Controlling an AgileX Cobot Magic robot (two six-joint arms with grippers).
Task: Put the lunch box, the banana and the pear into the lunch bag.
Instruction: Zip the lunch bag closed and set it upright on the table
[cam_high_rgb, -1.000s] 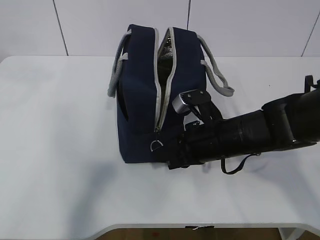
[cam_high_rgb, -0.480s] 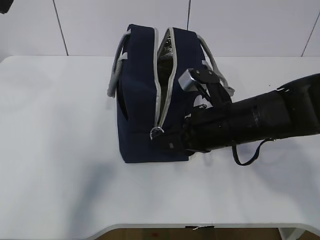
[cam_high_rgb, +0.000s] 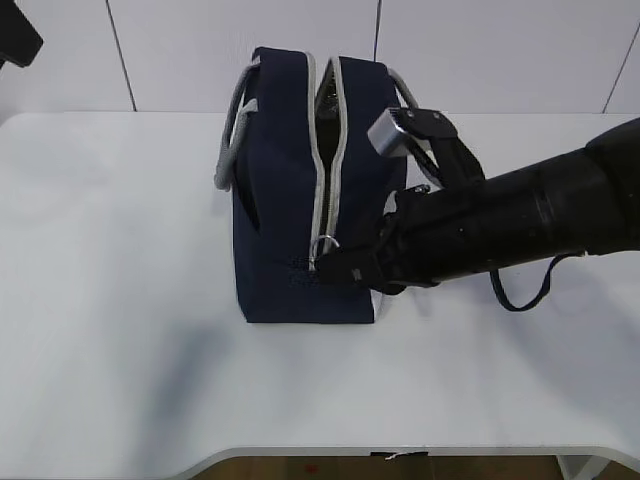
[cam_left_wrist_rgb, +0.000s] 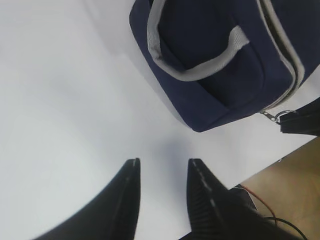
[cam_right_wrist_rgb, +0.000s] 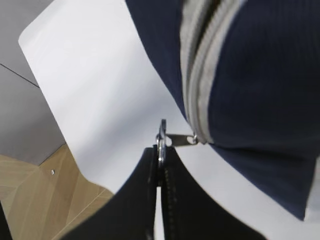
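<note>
Since the earlier frame the right gripper (cam_right_wrist_rgb: 160, 159) had risen along the front of the lunch bag (cam_high_rgb: 285, 190), drawing the ring pull (cam_right_wrist_rgb: 161, 134) up so the zipper (cam_high_rgb: 325, 170) gap narrowed. Its jaws were clamped on that ring. The left gripper (cam_left_wrist_rgb: 162, 167) hung partly spread, holding nothing, above the white table (cam_high_rgb: 120, 300) near the bag's corner.

Matt navy cloth on the lunch bag (cam_high_rgb: 285, 200), grey webbing handles (cam_left_wrist_rgb: 192, 75), shiny metal ring pull (cam_right_wrist_rgb: 161, 136), smooth white table (cam_high_rgb: 120, 300).
</note>
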